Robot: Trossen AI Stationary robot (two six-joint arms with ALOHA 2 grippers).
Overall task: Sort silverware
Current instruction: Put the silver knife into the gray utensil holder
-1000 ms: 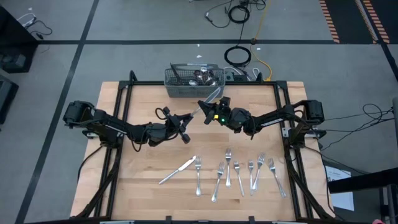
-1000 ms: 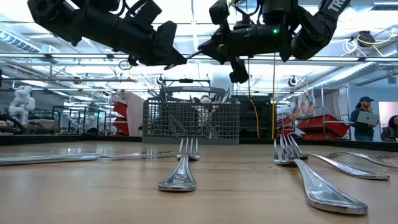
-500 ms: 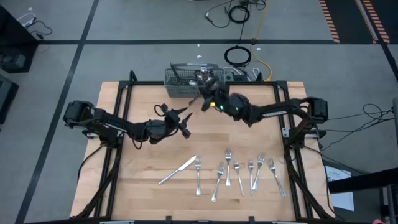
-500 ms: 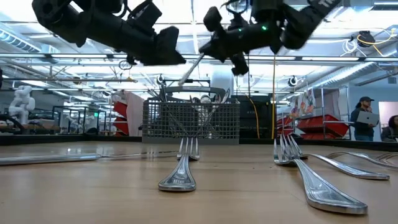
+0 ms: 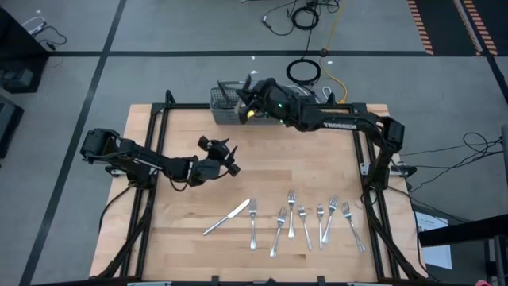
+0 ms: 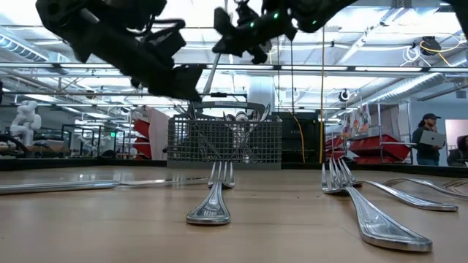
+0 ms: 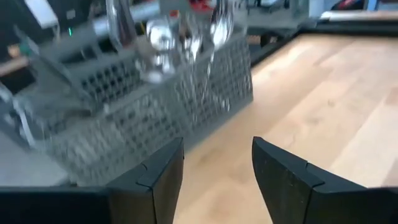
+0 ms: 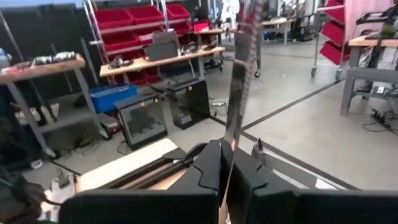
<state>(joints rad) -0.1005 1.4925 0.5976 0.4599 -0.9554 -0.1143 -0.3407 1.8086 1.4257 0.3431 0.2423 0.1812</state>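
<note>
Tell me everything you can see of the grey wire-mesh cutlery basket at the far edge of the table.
The grey wire-mesh cutlery basket is a rectangular box with fine grid walls, seemingly of metal or plastic. It stands upright at the wooden table's far edge, near the middle. Shiny silver-coloured spoons and other silverware stand inside, rising above its rim. The right gripper hangs over it, shut on a slim piece of silverware; neither gripper visibly touches the basket itself.

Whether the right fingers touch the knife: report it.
Touching. In the right wrist view the right gripper has its fingers shut on the knife, whose blade rises from between them with no gap.
</note>
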